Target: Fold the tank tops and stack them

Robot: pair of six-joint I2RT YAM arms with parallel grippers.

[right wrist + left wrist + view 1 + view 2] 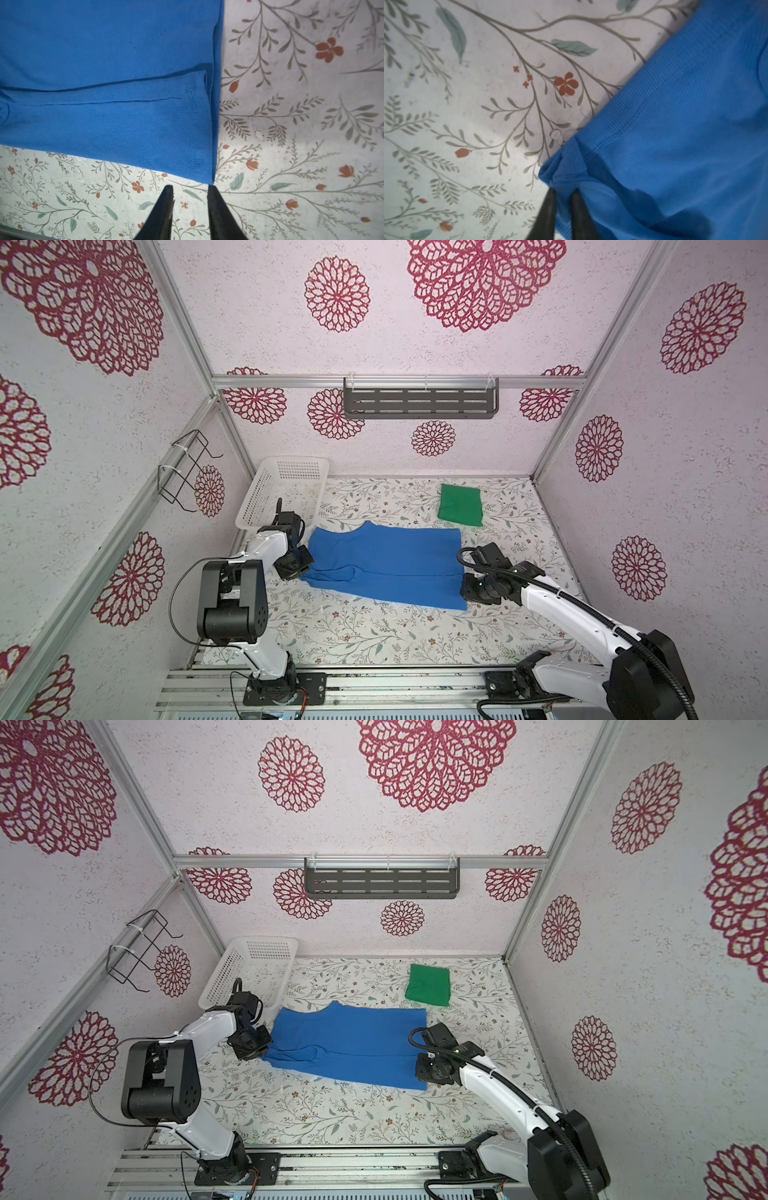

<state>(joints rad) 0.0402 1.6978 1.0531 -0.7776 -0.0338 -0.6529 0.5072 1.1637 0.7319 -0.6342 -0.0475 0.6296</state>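
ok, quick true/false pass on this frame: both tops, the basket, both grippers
1. The green tank top lies folded on its own, toward the far right. True.
2. The blue tank top is stacked on the green one. False: it lies spread in the middle, apart from the green one.
3. The white basket holds a top. False: no cloth shows in it.
4. The right gripper is open just short of the blue top's corner, holding nothing. True.
5. The left gripper is well clear of any cloth. False: its fingers straddle a bunched edge of the blue top; whether they pinch it cannot be told.
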